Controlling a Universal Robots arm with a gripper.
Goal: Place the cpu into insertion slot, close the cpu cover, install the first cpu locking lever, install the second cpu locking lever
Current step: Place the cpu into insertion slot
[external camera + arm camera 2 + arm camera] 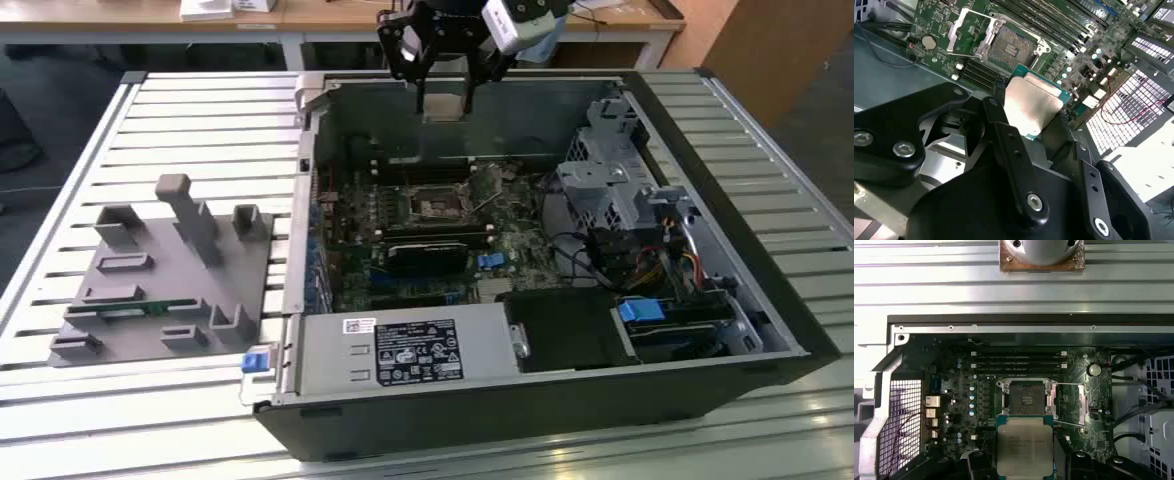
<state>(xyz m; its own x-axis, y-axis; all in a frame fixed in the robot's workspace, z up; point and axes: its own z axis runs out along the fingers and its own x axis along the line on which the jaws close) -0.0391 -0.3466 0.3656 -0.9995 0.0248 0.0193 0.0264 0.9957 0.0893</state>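
My gripper [445, 100] hangs over the back wall of the open computer case [747, 300], shut on the cpu [445, 116]. In both wrist views the cpu [1031, 107] [1025, 445] is a square chip with a dull silver top and a green edge, pinched between the black fingers [999, 90]. The insertion slot [438, 205] [1013, 47] [1026, 399] lies bare on the green board, below the chip and apart from it. The cpu cover [970, 30] [1080, 405] is swung open beside the socket. Thin wire levers [1069, 386] stand loose next to it.
A black card [427, 250] lies just in front of the socket, with long memory slots [1019, 360] behind it. A metal drive cage [614, 190] and cables fill the exterior view's right. A power supply [400, 350] sits in front. A grey fixture [160, 270] rests on the slatted table.
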